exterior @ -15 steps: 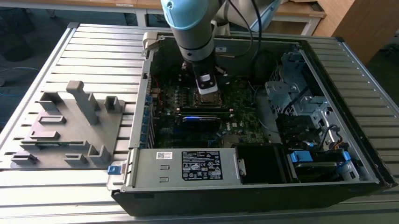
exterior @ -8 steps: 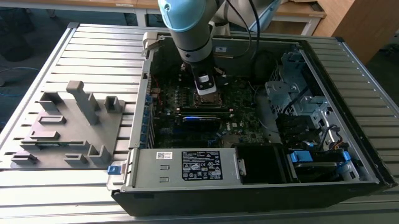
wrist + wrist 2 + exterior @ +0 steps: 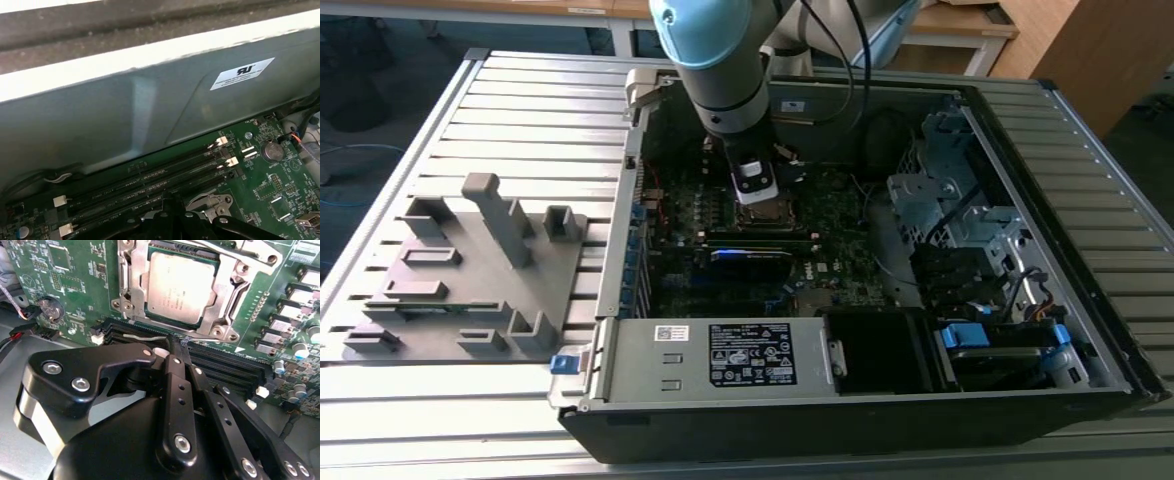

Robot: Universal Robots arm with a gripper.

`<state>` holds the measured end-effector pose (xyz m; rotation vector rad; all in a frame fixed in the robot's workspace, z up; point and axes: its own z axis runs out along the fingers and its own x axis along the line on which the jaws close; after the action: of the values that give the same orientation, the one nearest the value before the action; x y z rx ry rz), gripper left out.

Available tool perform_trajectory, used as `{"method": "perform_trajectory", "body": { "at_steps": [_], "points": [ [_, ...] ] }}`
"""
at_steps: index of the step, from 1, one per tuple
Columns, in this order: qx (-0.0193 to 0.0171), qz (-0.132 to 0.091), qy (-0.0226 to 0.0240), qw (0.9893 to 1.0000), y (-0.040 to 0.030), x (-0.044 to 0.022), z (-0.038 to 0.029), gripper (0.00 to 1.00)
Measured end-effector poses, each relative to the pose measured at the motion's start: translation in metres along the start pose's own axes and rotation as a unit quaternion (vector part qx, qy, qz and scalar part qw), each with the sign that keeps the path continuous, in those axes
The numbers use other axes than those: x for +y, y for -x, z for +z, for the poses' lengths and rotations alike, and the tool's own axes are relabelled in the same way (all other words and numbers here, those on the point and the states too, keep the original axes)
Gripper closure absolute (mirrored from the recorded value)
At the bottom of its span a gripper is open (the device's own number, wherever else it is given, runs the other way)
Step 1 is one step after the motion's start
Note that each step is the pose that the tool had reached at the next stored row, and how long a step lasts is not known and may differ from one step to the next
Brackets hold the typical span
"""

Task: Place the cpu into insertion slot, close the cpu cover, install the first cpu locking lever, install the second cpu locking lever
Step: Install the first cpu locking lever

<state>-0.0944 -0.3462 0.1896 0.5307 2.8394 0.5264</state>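
The cpu [image 3: 180,285] lies flat in the insertion slot [image 3: 131,287] on the green board, its dull silvery top showing. The cpu cover [image 3: 227,295] is down over it, framing the chip. A thin wire locking lever [image 3: 140,336] runs along the socket's edge beside the black memory slots [image 3: 225,365]. My gripper [image 3: 177,342] is shut, its tip right at this lever; whether it touches the wire I cannot tell. Another wire lever [image 3: 210,246] crosses the far side of the socket. In the exterior view the gripper [image 3: 754,188] hangs just above the socket [image 3: 770,215] inside the open computer case.
The case wall [image 3: 150,110] rises close beside the memory slots [image 3: 150,182]. A power supply [image 3: 720,355] sits at the front and drive bays [image 3: 961,210] at the exterior view's right. A grey fixture plate [image 3: 467,270] lies on the slatted table to the left.
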Motion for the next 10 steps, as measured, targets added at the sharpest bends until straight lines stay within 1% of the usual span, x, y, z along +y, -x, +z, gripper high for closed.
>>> {"method": "perform_trajectory", "body": {
  "at_steps": [4,10],
  "points": [
    [-0.0025,-0.001,0.0012,1.0000,-0.0015,-0.0009,0.0009,0.90],
    [-0.0031,-0.001,0.0011,1.0000,-0.0020,-0.0008,0.0035,0.90]
  ]
}}
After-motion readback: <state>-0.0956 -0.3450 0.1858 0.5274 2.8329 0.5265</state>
